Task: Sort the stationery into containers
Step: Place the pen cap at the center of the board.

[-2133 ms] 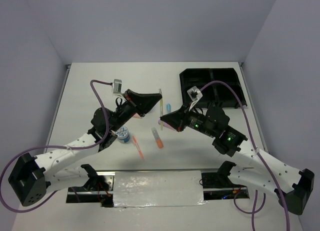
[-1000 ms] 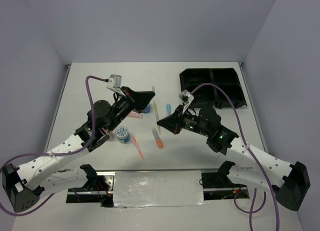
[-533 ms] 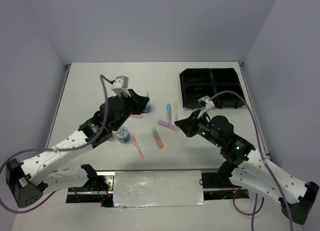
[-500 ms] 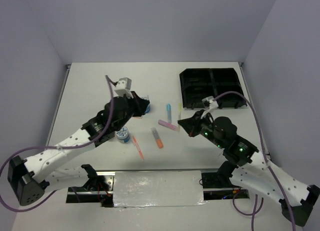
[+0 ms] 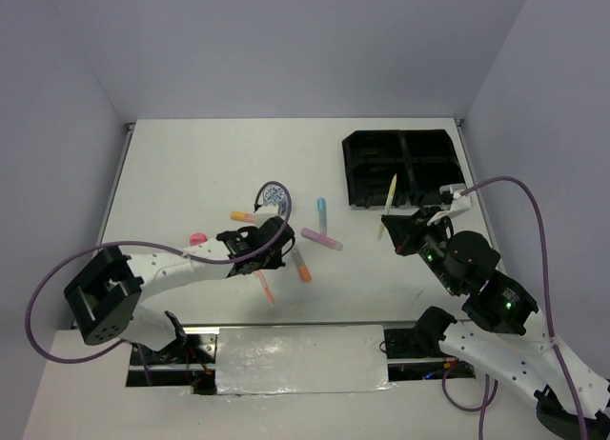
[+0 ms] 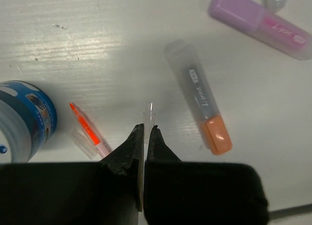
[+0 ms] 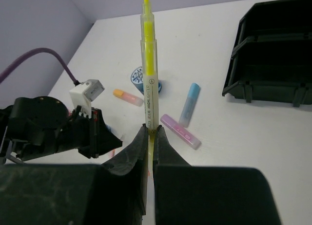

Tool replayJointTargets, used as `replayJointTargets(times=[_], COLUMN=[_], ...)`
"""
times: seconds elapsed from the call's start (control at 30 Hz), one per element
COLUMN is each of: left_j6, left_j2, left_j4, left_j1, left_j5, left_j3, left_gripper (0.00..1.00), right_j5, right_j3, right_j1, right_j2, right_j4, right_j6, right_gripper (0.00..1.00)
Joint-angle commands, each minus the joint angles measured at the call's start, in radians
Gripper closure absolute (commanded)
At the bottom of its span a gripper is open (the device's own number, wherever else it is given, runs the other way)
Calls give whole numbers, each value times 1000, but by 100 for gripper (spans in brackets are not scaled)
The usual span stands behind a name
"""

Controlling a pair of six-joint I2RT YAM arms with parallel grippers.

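The white table [image 5: 181, 164] is carrying everything, and the black tray [image 5: 400, 134] with four compartments is sitting at its far right part, with no stationery showing inside it. The right gripper [image 7: 150, 132] is hanging above the table just in front of the tray, and its fingers are pressing together on the lower end of the yellow pen [image 7: 148, 74], which is pointing straight out from them. In the top view the pen's far tip is overlapping the near edge of the tray, but I cannot tell if it is really above the tray. The left gripper [image 5: 279, 259] is reaching low over the middle of the table, its two fingers are closed against each other and are gripping a small clear piece. Its tips are pointing down between the thin orange pen [image 6: 90, 130] and the orange-capped marker [image 6: 200, 101], touching neither. The near blue tub [image 6: 22, 118] is standing just left of the thin pen, and the top view is hiding it under the arm. The far blue tub [image 5: 274, 200] is standing further back, with the short orange marker [image 5: 243, 215] near it on the left. The purple marker [image 5: 321, 238] and the light blue pen [image 5: 322, 211] are lying between both grippers. The pink-capped bottle [image 5: 197, 238] is sitting well to the left, beside the left arm.
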Motion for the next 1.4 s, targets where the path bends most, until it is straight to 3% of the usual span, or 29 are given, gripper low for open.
replayJointTargets(times=[0.0,0.2,0.3,0.67,0.97,1.0,1.03,1.37], left_j6=[-53,-110,-122,-139,-121,-122,-128,-133], left_j2=[81,190,195,207,235,239,250,305], left_j4=[5,24,47,23,-20,-28,-40,-100], left_j1=[-10,-13,-16,-26,-26,-27,-27,-29], left_j5=[-44,-47,-39,-44,-67,-77,-87,-96], left_j3=[17,2,-11,-11,44,54,73,130], left_gripper=[92,93,88,46,45,48,58,50], right_j5=[-5,-16,-22,-38,-48,-48,-50,-50], right_j3=[-30,-47,-43,-56,-56,-58,-58,-53], right_j1=[-3,-5,-5,-5,-5,-5,-5,-3], right_j2=[-3,-15,-9,-6,-12,-14,-15,-34], right_j4=[-15,2,2,26,32,32,34,23], right_j6=[-15,-27,-32,-29,-29,-29,-27,-32], right_gripper=[100,100,100,100,100,100,100,100])
